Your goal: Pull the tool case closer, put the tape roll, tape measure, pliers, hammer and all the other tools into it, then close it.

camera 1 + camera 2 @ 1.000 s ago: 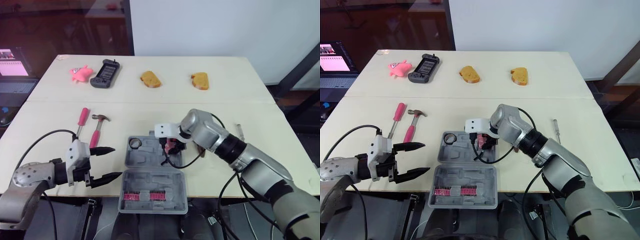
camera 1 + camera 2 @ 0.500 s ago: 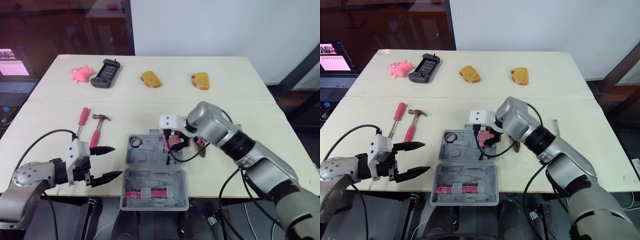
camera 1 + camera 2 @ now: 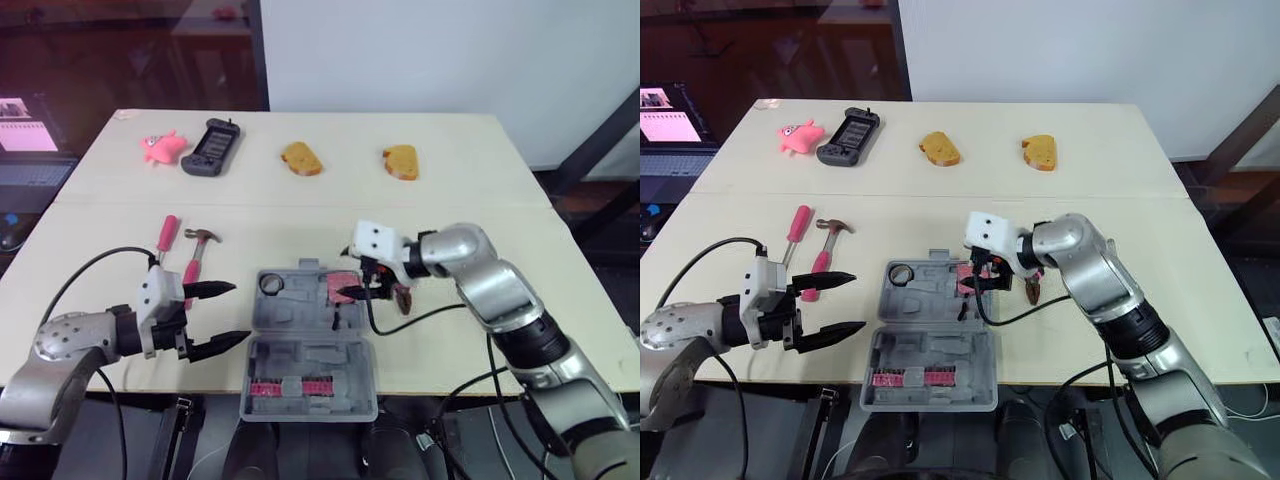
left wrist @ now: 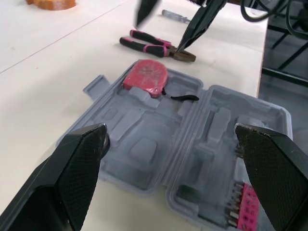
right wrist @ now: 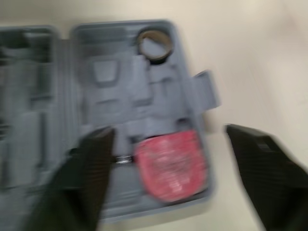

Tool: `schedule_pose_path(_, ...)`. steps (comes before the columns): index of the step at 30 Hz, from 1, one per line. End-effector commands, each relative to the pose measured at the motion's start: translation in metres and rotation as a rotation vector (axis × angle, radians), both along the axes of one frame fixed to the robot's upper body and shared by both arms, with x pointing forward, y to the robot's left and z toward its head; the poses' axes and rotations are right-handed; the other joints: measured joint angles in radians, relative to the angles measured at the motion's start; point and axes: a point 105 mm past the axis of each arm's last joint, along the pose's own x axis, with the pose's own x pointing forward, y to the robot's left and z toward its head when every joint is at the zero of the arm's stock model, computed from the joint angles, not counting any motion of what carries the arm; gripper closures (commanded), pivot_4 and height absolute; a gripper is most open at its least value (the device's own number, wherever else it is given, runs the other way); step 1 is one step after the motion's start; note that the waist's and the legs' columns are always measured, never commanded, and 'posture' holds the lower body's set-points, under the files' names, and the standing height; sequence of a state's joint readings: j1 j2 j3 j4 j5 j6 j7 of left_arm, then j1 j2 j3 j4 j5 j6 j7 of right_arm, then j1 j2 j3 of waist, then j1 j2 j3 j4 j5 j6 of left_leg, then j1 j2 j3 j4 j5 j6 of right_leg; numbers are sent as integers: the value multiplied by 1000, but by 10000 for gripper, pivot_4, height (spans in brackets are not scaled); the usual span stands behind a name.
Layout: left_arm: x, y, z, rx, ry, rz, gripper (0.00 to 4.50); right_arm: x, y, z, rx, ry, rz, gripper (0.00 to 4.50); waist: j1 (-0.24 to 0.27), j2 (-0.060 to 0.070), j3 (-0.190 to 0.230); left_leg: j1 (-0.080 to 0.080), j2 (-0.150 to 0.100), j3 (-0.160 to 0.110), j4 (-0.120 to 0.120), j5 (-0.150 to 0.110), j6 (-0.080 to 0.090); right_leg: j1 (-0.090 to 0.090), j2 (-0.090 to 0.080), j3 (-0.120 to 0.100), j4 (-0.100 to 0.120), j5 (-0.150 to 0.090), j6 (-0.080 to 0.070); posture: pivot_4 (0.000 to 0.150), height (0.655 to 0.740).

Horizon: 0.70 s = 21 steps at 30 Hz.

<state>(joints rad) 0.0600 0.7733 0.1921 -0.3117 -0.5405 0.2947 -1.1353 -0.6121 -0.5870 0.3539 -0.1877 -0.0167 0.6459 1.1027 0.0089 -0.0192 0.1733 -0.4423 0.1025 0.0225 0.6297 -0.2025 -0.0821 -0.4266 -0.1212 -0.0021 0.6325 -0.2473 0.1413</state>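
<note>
Withdrawn rightward since a moment ago, the right gripper (image 3: 362,281) hangs released over the far right corner of the open grey plastic tool case (image 3: 305,345), where the pink tape measure (image 3: 341,281) lies. Pink-handled pliers (image 3: 402,297) lie just right of the case. The left gripper (image 3: 238,313) gapes empty, left of the case.

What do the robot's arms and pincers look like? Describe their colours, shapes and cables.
The left arm and right arm are rounded silver-grey shells with black joint bands. Each wrist carries a white boxy block, and a black cable loops from it. The left pincer and right pincer each have two tapering, pointed black fingers.
</note>
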Motion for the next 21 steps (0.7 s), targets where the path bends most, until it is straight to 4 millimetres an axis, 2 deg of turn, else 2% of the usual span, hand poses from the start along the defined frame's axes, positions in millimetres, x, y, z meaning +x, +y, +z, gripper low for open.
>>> schedule_pose_path(1, 0, -1, 6, -14, -21, -15, 0, 1, -3, 1, 4, -39, -6, 27476, -1, 0, 0, 0, 0, 0, 0, 0, 0, 0, 0, 0, 0, 0, 0, 1500, 7207)
schedule_pose_path(8, 1, 1, 6, -6, -21, -18, 0, 19, -12, -16, 52, -18, -98, 27476, 1, 0, 0, 0, 0, 0, 0, 0, 0, 0, 0, 0, 0, -1, -2, 1500, 7207)
schedule_pose_path(16, 1, 3, 6, 6, -25, -13, 0, 21, -14, -39, 55, 46, -102, 27476, 1, 0, 0, 0, 0, 0, 0, 0, 0, 0, 0, 0, 0, -1, -1, 1500, 7207)
schedule_pose_path(21, 1, 4, 6, 9, -27, -9, 0, 22, -26, -75, 21, 139, -175, 27476, 1, 0, 0, 1, 0, 0, 0, 0, 0, 1, 0, 0, 0, -1, -1, 1500, 7207)
